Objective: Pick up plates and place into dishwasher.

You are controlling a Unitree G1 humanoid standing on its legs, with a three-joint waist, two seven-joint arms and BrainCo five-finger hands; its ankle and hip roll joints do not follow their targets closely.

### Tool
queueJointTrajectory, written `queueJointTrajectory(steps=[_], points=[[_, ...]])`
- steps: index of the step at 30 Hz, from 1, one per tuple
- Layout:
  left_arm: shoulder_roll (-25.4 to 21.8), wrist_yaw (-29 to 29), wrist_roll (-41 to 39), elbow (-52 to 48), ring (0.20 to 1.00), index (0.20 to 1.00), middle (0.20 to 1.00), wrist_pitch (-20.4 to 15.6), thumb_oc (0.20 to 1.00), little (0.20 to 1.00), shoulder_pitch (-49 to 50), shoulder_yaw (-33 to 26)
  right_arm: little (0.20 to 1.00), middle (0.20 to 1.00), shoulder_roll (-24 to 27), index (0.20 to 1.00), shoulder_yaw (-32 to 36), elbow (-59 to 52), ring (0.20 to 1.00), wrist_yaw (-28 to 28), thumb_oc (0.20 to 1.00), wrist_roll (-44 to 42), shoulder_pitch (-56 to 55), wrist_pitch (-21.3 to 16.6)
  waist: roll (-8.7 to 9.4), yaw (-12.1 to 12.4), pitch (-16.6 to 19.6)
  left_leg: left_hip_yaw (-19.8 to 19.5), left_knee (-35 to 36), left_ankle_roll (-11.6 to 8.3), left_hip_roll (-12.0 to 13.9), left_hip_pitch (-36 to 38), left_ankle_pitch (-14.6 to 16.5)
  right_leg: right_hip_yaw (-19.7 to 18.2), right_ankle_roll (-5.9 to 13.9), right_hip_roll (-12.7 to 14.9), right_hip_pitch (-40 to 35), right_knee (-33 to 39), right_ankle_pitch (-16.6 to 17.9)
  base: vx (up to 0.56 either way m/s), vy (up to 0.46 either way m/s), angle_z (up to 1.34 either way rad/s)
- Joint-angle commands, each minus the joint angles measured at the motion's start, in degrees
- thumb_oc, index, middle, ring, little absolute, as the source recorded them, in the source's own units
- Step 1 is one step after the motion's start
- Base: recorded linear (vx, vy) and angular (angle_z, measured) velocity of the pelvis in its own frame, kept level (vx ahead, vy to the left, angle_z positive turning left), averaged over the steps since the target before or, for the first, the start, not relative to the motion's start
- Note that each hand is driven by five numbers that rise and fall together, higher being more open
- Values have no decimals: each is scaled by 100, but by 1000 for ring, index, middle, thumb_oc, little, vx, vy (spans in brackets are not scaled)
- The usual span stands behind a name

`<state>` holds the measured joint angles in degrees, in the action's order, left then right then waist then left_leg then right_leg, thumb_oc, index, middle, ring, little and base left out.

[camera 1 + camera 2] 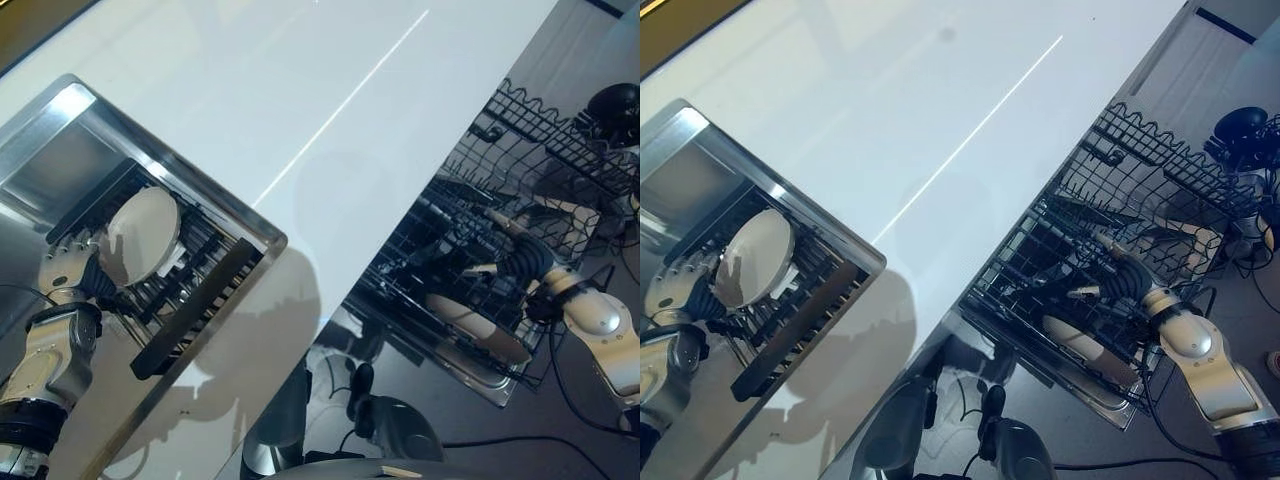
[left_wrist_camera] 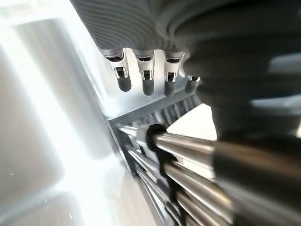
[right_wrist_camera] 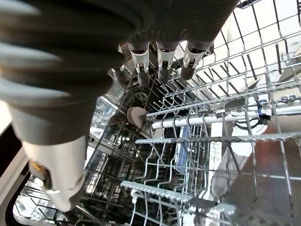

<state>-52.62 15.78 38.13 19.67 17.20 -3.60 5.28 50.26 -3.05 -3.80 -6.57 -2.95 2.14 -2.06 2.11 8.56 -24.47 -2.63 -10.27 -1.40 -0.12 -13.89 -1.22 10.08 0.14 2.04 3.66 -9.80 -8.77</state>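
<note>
A white plate [image 1: 145, 235] stands on edge in the black dish rack [image 1: 195, 310] inside the steel sink [image 1: 60, 120] at the left. My left hand [image 1: 66, 258] is at the plate's left rim with its fingers relaxed; I cannot tell whether it touches the plate. In the left wrist view its fingers [image 2: 145, 80] hang over the rack's bars. A second pale plate [image 1: 475, 325] lies tilted in the pulled-out dishwasher rack [image 1: 1040, 250] at the right. My right hand [image 1: 512, 240] hovers just above that plate, open and holding nothing, with its thumb [image 3: 136, 117] apart from the fingers.
A white counter [image 1: 330, 110] runs between the sink and the dishwasher. The wire rack's tines [image 3: 188, 141] stand close around my right hand. A further wire basket [image 1: 560, 130] sits beyond it, and a black stand [image 1: 612, 105] is at the far right.
</note>
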Motion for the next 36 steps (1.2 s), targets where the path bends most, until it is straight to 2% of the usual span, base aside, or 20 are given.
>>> queueJointTrajectory(steps=[1,6,9,13,15,17,18,20,22,23,24,25,29,31,33,36], points=[[-188,63,620,358,1000,1000,1000,363,1000,1000,-6,9,1000,1000,33,1000,-160,-94,1000,226,1000,-142,240,-142,350,-29,251,4,-358,-148,-15,-639,-17,92,437,404,156,-313,278,-24,-39,0],[-159,294,532,498,1000,1000,1000,483,1000,1000,-135,88,1000,1000,21,1000,-250,-111,1000,224,1000,-187,333,-148,437,-63,234,37,-339,-123,15,-605,21,60,450,372,193,-320,292,-4,-6,0],[-93,863,197,664,1000,1000,1000,463,1000,1000,-309,108,1000,1000,-56,1000,-347,-74,1000,234,1000,-131,391,-196,466,-88,235,46,-345,-113,26,-614,31,38,449,357,246,-357,296,0,0,0],[-19,1328,-71,778,1000,1000,1000,42,1000,1000,-526,126,1000,1000,-169,1000,-484,-4,1000,292,1000,-84,509,-239,519,-84,206,47,-345,-111,47,-639,38,27,449,337,308,-385,308,-5,-13,0],[36,1516,-348,744,1000,1000,1000,-397,1000,1000,-592,123,1000,1000,-230,1000,-554,-29,1000,372,1000,-81,556,-189,581,-71,174,50,-347,-96,63,-647,53,21,460,319,342,-400,329,-23,-62,2],[77,1237,-600,743,1000,1000,1000,-907,1000,1000,-675,152,1000,1000,-269,1000,-607,-3,1000,416,1000,-82,616,-193,631,-77,145,52,-341,-87,77,-644,64,4,467,301,374,-411,349,-28,-43,1],[121,1126,-753,728,1000,1000,1000,-1027,1000,1000,-692,170,1000,1000,-277,1000,-610,0,1000,423,1000,-85,623,-201,643,-79,138,58,-329,-85,84,-637,63,0,471,296,378,-405,359,-31,-25,0],[297,572,-1345,593,1000,1000,1000,-1533,1000,1000,-718,187,1000,1000,-297,1000,-607,-19,1000,440,1000,-71,604,-233,656,-101,124,72,-283,-71,99,-597,67,-12,493,283,406,-410,376,-18,1,-1],[435,-488,-1940,466,1000,1000,1000,-2095,1000,1000,-718,239,1000,1000,-317,1000,-553,-35,1000,391,1000,-20,559,-298,635,-142,124,97,-233,-53,111,-557,64,-41,496,273,454,-432,381,-37,24,1],[455,-744,-2119,383,1000,1000,1000,-2154,1000,1000,-719,283,1000,1000,-312,1000,-530,-55,1000,373,1000,-8,546,-299,620,-151,125,103,-223,-51,111,-555,60,-49,498,274,464,-434,383,-51,66,1],[518,-1614,-2632,191,1000,1000,1000,-2307,1000,1000,-716,417,1000,1000,-283,1000,-470,-118,1000,331,1000,20,521,-284,568,-183,122,125,-188,-37,109,-528,54,-66,508,278,489,-441,385,-58,100,1],[526,-2102,-2894,44,1000,1000,1000,-2350,1000,1000,-671,501,1000,1000,-245,1000,-405,-136,1000,285,1000,40,492,-307,506,-215,122,140,-158,-26,108,-509,44,-82,506,283,516,-444,392,-72,140,2],[369,-3445,-3457,-237,1000,1000,1000,-2217,1000,1000,-664,903,1000,1000,-5,1000,-306,-108,1000,129,1000,75,592,-311,246,-326,122,202,-114,-10,79,-452,28,-122,500,333,616,-511,372,-61,149,-6],[235,-3660,-3606,-378,1000,1000,1000,-2054,1000,1000,-715,1078,1000,1000,134,1000,-317,-59,1000,84,1000,47,707,-268,131,-360,134,214,-116,-6,48,-441,30,-132,499,365,641,-533,356,-48,139,-7],[92,-3615,-3833,-397,1000,1000,1000,-2002,1000,1000,-785,1186,1000,1000,270,1000,-357,27,1000,57,1000,-12,800,-260,45,-385,158,218,-131,0,24,-426,33,-137,490,397,664,-570,335,-15,100,-1],[7,-3599,-4085,-476,1000,1000,1000,-1965,1000,1000,-779,1123,1000,1000,371,1000,-336,65,1000,40,1000,-64,811,-247,-10,-375,181,226,-157,2,2,-447,37,-113,487,431,676,-579,320,-6,34,0]])
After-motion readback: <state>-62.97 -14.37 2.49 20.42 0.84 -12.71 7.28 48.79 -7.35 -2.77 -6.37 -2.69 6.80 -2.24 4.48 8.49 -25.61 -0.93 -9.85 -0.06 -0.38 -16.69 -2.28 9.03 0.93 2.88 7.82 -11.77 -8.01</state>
